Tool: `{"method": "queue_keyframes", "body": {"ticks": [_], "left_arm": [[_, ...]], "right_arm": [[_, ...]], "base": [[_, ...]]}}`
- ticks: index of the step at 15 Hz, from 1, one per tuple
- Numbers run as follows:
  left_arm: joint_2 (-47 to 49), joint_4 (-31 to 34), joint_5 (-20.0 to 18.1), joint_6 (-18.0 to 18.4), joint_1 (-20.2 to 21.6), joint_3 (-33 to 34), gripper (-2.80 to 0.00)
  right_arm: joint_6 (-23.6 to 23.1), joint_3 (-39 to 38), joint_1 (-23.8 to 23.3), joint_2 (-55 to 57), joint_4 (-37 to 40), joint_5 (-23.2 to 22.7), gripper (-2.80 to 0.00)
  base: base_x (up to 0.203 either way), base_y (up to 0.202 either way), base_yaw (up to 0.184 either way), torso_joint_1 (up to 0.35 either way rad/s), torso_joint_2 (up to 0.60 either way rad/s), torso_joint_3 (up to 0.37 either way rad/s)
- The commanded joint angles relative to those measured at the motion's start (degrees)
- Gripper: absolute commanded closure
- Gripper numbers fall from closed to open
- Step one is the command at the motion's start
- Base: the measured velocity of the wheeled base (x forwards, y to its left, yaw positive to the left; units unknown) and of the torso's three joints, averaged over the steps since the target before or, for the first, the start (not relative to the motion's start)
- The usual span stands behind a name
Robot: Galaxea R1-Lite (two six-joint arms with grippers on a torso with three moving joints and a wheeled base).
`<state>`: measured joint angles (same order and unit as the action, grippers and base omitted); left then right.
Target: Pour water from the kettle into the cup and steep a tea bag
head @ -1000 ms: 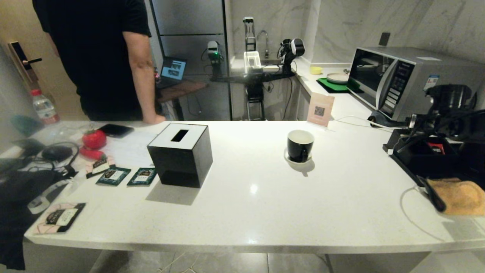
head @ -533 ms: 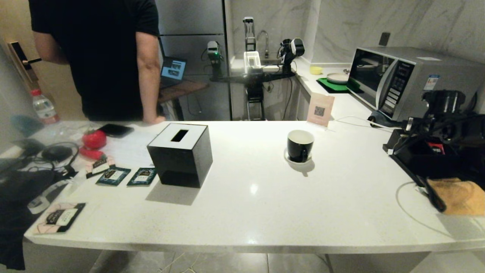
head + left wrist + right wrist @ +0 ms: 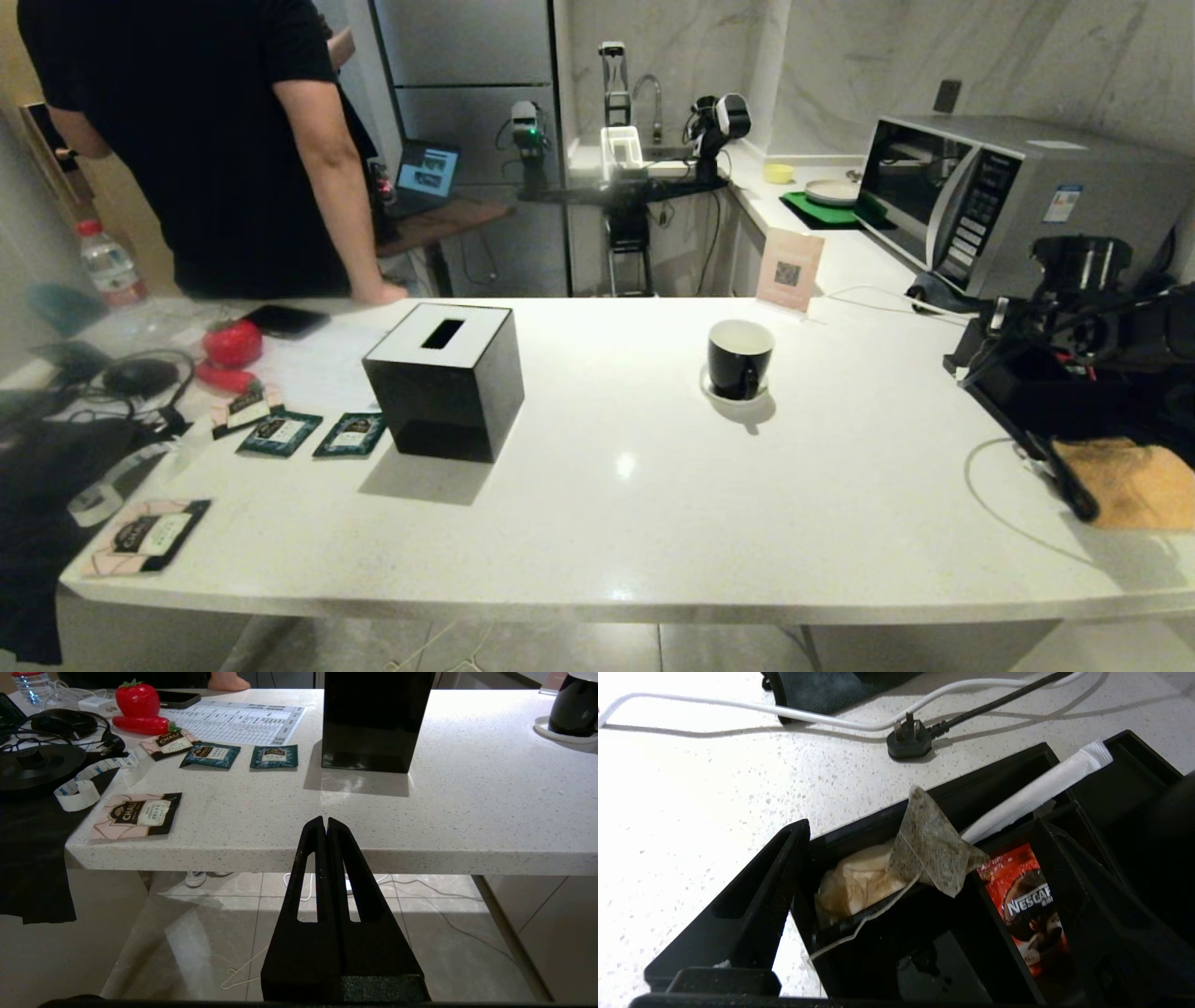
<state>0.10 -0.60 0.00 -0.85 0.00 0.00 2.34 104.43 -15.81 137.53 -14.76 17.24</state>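
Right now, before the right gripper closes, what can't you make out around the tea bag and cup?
- Tea bag: its string's end, wrist view, hidden by the tray wall.
- Cup: whether it holds water, head view, interior too small.
- Kettle: not identifiable; right arm blocks that corner, head view.

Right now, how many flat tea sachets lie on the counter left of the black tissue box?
4. Two teal sachets lie side by side beside the tissue box; a pink sachet lies by the red strawberry-shaped object; another pink one lies near the counter's corner. Others may be hidden.
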Motion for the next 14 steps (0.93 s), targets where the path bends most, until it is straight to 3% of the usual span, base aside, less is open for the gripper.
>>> {"method": "queue_keyframes", "body": {"ticks": [1, 14], "left_arm": [[-0.01, -0.02, 0.0, -0.03, 0.0, 0.0, 0.0], [0.07, -0.02, 0.0, -0.03, 0.0, 0.0, 0.0]], "right_arm": [[0.06, 0.98, -0.01, 1.15, -0.09, 0.16, -2.8], [1.18, 1.39, -0.1, 3.01, -0.09, 0.16, -2.8]], "base": [[0.0, 0.0, 0.0, 0.0, 0.0, 0.0], [0.0, 0.0, 0.0, 0.0, 0.0, 0.0]]}}
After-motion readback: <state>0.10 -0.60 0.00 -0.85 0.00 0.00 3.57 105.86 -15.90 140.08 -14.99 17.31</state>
